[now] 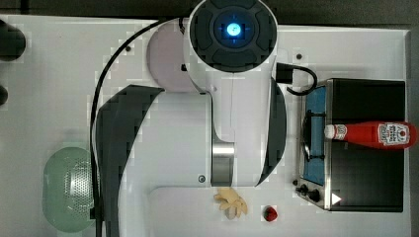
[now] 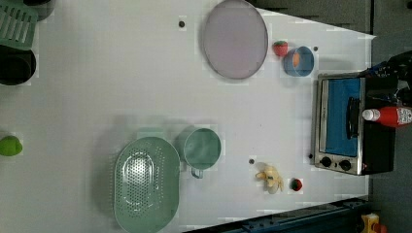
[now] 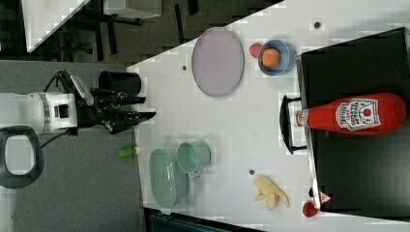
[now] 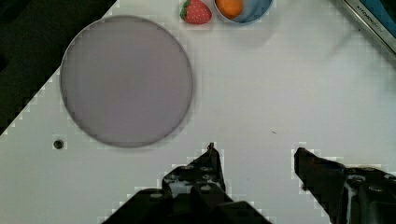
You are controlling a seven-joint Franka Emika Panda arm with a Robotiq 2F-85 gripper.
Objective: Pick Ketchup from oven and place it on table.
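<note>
Wrist view is showing me the claw standing open with nothing between its fingers, hanging above the bare white counter near the grey plate. The Ketchup is lying on its side on the black top of the oven, its white cap pointing toward the door handle. As I am judging it, nothing of the task is done yet: I am still needing to reach, grasp, lift and set down.
</note>
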